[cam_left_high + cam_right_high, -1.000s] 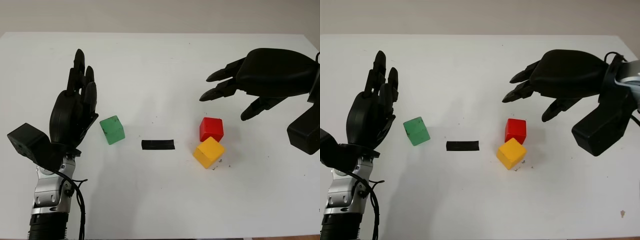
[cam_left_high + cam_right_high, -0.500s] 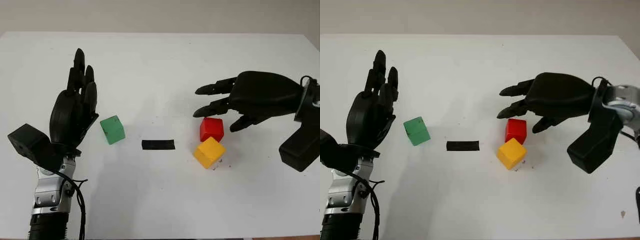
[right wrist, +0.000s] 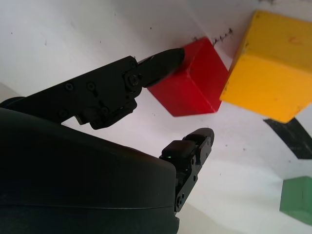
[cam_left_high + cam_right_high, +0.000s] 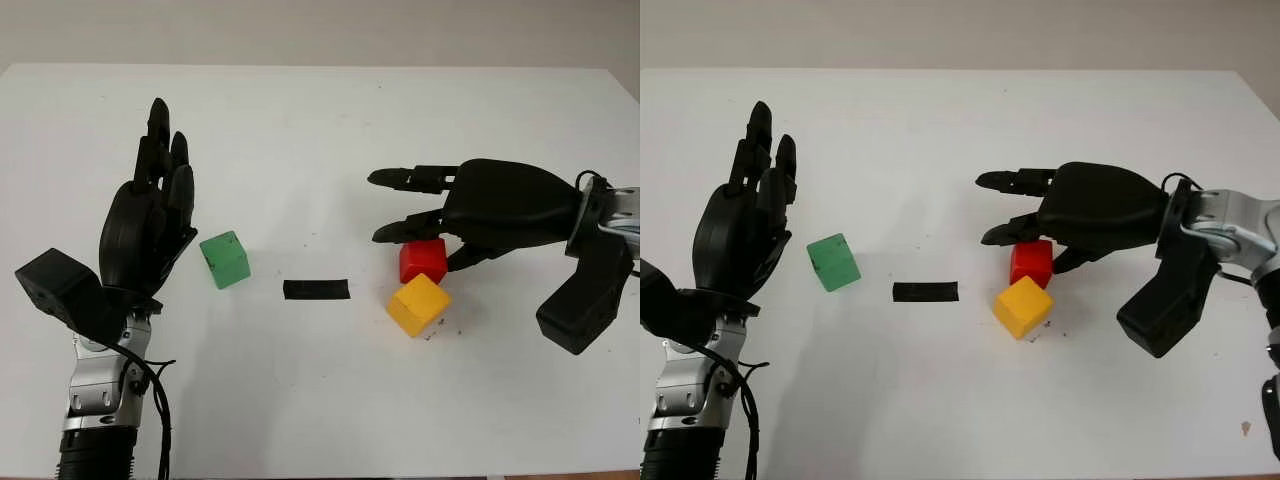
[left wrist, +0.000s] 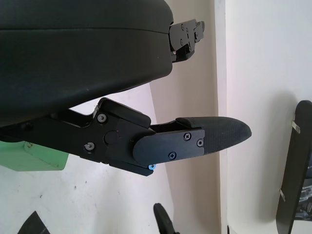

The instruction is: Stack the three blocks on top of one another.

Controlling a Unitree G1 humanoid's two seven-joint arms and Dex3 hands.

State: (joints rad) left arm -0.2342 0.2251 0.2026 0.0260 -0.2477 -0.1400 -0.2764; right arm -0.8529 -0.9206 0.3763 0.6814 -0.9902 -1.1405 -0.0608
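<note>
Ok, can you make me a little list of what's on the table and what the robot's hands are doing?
red block: on the table, touching the yellow block
yellow block: just in front of the red one
green block: alone, near the left hand
black strip: flat between green and yellow
right hand: open, fingers around the red block, one fingertip at its side
left hand: open, raised beside the green block
stack: not started

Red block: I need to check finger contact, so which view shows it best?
The right wrist view: the red block is close, one fingertip of the right hand at its edge. The eye views show it partly under that hand.
</note>
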